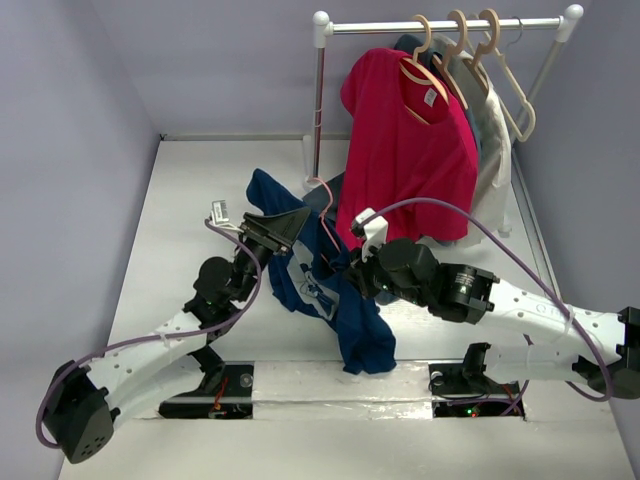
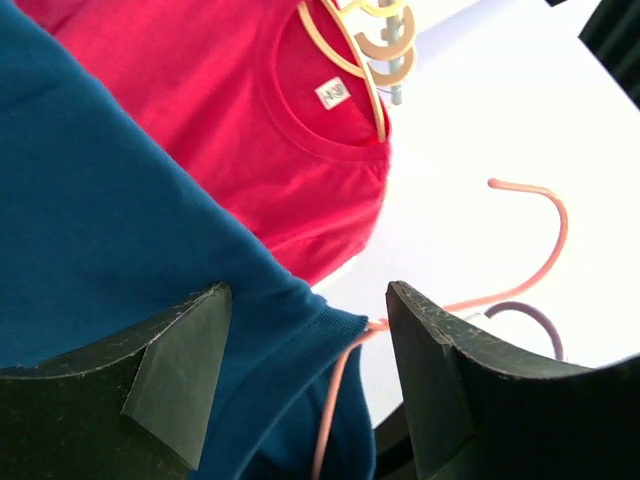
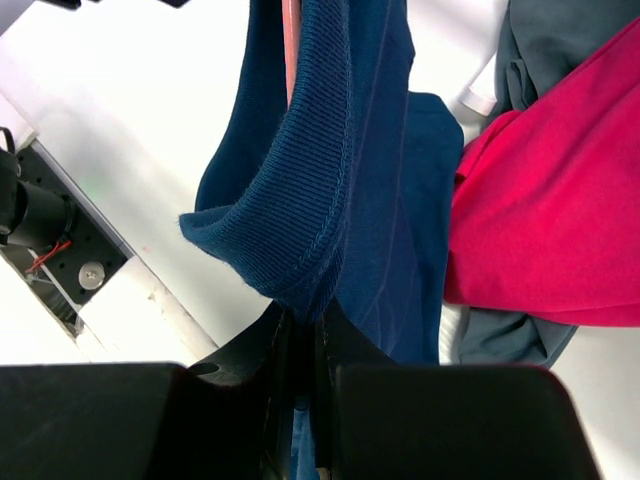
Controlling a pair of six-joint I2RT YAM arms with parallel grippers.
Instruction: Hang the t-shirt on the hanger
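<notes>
we found the t-shirt (image 1: 365,335) lifted off the bench (image 1: 200,200), bunched and hanging just in front and to the left of the red t-shirt (image 1: 405,160). the right jaws were pinched tight on a ribbed, stitched edge of the navy cloth, which we took for the collar or a hem. holding that edge up seemed meant to keep an opening taut so the wire could be fed through.

the hanger (image 2: 564,228) stood just left of the red t-shirt, its pink hook poking free above the navy fabric and one wire arm running down under the cloth. the left jaws were spread wide with nothing clamped. the shirt's edge and the pink wire lay in the gap between them, so we judged they were lined up to take hold there.

the only label we saw was a small white neck tag (image 2: 335,93) inside the red t-shirt's collar, its print too small to read. the navy shirt's pale graphic showed no legible words.
</notes>
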